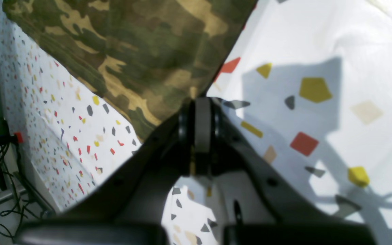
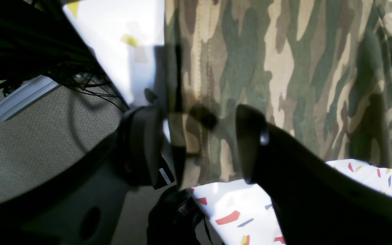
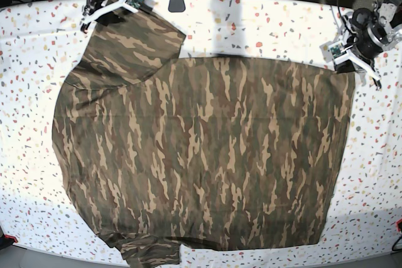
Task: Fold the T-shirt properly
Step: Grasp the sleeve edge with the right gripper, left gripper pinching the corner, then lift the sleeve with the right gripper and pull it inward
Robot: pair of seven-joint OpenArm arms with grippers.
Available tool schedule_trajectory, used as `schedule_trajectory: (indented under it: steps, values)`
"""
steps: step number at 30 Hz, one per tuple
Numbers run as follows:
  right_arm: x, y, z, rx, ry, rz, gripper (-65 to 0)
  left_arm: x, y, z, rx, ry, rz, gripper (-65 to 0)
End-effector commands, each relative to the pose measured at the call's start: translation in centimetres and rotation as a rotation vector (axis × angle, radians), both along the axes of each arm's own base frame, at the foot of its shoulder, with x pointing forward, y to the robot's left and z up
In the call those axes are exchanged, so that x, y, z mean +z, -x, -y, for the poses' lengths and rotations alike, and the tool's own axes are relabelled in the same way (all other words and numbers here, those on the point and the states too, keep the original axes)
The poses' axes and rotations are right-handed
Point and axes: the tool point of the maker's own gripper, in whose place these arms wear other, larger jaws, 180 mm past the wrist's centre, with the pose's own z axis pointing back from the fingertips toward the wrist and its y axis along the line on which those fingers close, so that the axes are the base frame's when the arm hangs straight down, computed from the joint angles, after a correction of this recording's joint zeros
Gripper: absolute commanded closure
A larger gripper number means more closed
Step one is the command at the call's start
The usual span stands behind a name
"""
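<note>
Large short-sleeved cloth T-shirt (image 3: 207,155) in olive, brown and tan camouflage print lies spread flat over most of the white terrazzo-speckled worktop (image 3: 264,23), filling the middle of the base view. One sleeve (image 3: 129,48) points to the far left corner, another sleeve partly tucked at the near edge.

Left tool (image 1: 199,134) sits at the shirt's far right corner in the base view, its black fingers pressed together, pinching the corner edge of the camouflage cloth just above the worktop.

Right tool (image 2: 199,143) is at the far left sleeve, near the worktop edge. Its two black fingers (image 2: 250,143) are spread wide, one on each side of the sleeve's stitched hem, cloth between them but not clamped.

Cables and grey floor visible beyond the worktop edge in the right wrist view.
</note>
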Motion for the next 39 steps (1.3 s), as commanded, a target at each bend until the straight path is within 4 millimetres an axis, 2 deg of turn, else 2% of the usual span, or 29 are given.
schedule_trajectory:
  steps: [1, 3, 4, 8, 17, 19, 20, 23, 25, 37, 39]
  values:
    - [0.2, -0.6, 2.0, -0.015, 0.098, 0.026, -31.0, 0.5, -0.5, -0.6, -0.001, -0.018, 0.01, 0.0]
    - [0.2, -0.6, 2.1, -0.014, 0.099, 0.026, -30.8, 0.5, -0.5, -0.6, -0.001, -0.018, 0.011, 0.0]
    - [0.2, -0.6, 2.1, -0.014, 0.099, 0.026, -28.6, 0.5, -0.5, -0.6, -0.001, -0.018, 0.01, 0.0]
    - [0.3, -0.7, 1.9, -0.013, 0.091, 0.035, -12.7, 0.5, -0.5, -0.6, -0.001, -0.018, 0.011, 0.0]
    - [1.1, -2.1, 2.5, -0.07, 0.098, 0.12, -11.8, 0.5, -0.5, -0.6, -0.001, -0.018, 0.01, 0.0]
    - [1.1, -2.1, 2.6, -0.064, 0.108, 0.125, -12.2, 0.5, -0.5, -0.6, -0.001, -0.018, 0.011, 0.0]
    - [1.1, -2.1, 2.6, -0.064, 0.107, 0.124, -14.9, 0.5, -0.4, -0.6, -0.001, -0.018, 0.01, 0.0]
    - [1.1, -2.1, 2.6, -0.062, 0.107, 0.122, -29.2, 0.5, -0.5, -0.6, -0.001, -0.018, 0.011, 0.0]
    - [1.1, -2.1, 2.6, -0.062, 0.107, 0.122, -34.9, 0.5, -0.5, -0.6, -0.001, -0.018, 0.011, 0.0]
    - [1.8, -3.0, 4.1, -0.034, 0.224, 0.185, -34.8, 0.5, -0.5, -0.6, -0.001, -0.018, 0.01, 0.0]
    - [1.9, -3.1, 4.4, -0.051, 0.233, 0.192, -32.5, 0.5, -0.5, -0.6, 0.0, -0.018, 0.01, 0.0]
